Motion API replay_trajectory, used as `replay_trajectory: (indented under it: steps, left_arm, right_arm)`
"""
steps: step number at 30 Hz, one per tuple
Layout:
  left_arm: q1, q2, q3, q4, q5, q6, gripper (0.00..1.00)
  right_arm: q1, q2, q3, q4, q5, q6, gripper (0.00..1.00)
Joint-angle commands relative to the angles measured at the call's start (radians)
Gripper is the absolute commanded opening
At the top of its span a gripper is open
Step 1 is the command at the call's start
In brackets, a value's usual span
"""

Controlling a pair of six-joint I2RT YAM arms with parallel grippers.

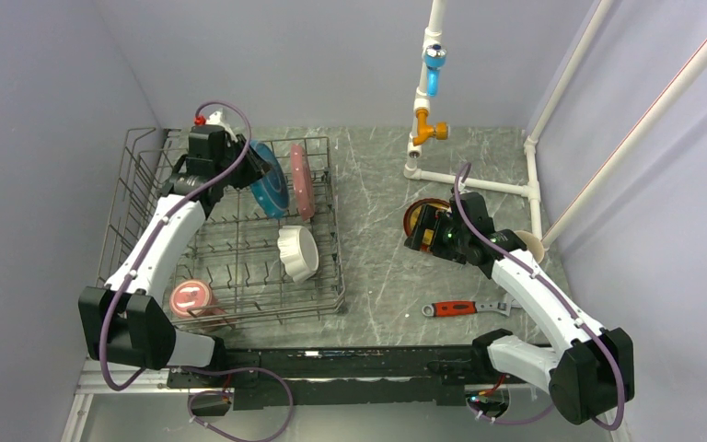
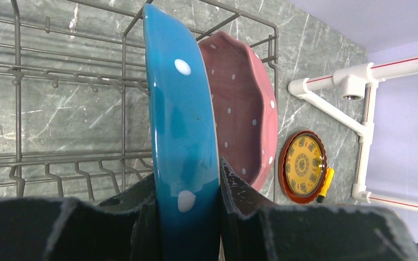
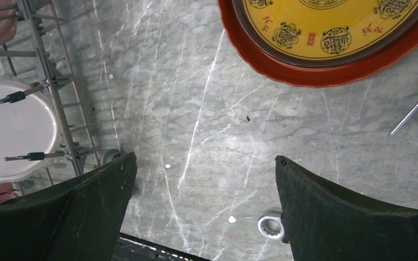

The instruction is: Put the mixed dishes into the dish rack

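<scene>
The blue plate (image 2: 182,136) stands on edge at the dish rack's (image 1: 276,315) far end, just beside the pink scalloped plate (image 2: 245,114), with the left gripper (image 2: 188,187) clamped on its rim. This looks like the seating step, and next it should let go only once the rack holds the plate. Right of the rack, the right gripper (image 3: 202,163) hangs spread and empty near the red-brown plate (image 3: 332,32). The left wrist and top views show the pinch; only the top view shows the cream cup (image 1: 529,242) outside the rack.
</scene>
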Motion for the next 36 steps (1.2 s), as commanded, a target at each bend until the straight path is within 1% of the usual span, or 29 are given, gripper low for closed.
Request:
replay_trajectory:
  steps: [1,5,9,12,18,20,24,26,28,30,32,34,36]
  left_arm:
    - [0.008,0.015,0.044,0.141,-0.014,0.026,0.0]
    - [0.006,0.052,0.078,0.114,0.026,0.061,0.0]
    - [0.006,0.045,0.095,0.063,-0.003,0.122,0.0]
    - [0.006,0.023,0.066,0.091,0.0,0.152,0.0]
    - [-0.001,0.053,0.038,0.131,0.115,0.197,0.0]
    - [-0.017,0.062,0.026,0.138,0.107,0.208,0.0]
    - [-0.052,0.081,0.02,0.119,0.034,0.232,0.01]
    - [-0.07,0.085,0.022,0.11,-0.003,0.241,0.11]
    - [-0.082,0.084,0.016,0.111,-0.033,0.244,0.25]
    - [-0.085,0.076,0.007,0.115,-0.041,0.239,0.42]
    - [-0.088,0.064,-0.001,0.124,-0.038,0.242,0.54]
    - [-0.093,0.057,-0.001,0.121,-0.031,0.249,0.78]
    - [-0.097,0.053,0.006,0.108,-0.022,0.249,0.96]
  right_arm:
    - [0.003,0.002,0.031,0.052,-0.026,0.006,1.0]
    - [0.004,0.017,0.036,0.061,-0.04,0.0,1.0]
    - [0.003,0.032,0.045,0.062,-0.048,-0.003,1.0]
    - [0.004,0.052,0.05,0.072,-0.06,-0.001,1.0]
    - [0.003,0.071,0.045,0.087,-0.081,0.009,1.0]
    - [0.004,0.058,0.034,0.099,-0.084,0.01,1.0]
    - [0.004,0.031,0.011,0.118,-0.085,0.01,1.0]
    - [0.004,0.028,0.007,0.118,-0.086,0.005,1.0]
    - [0.003,0.027,0.006,0.113,-0.082,0.0,1.0]
    - [0.004,0.023,0.002,0.111,-0.078,-0.006,1.0]
    - [0.003,0.013,-0.006,0.115,-0.072,-0.01,1.0]
    - [0.003,0.006,-0.015,0.12,-0.069,-0.013,1.0]
    - [0.003,0.001,-0.02,0.124,-0.066,-0.017,1.0]
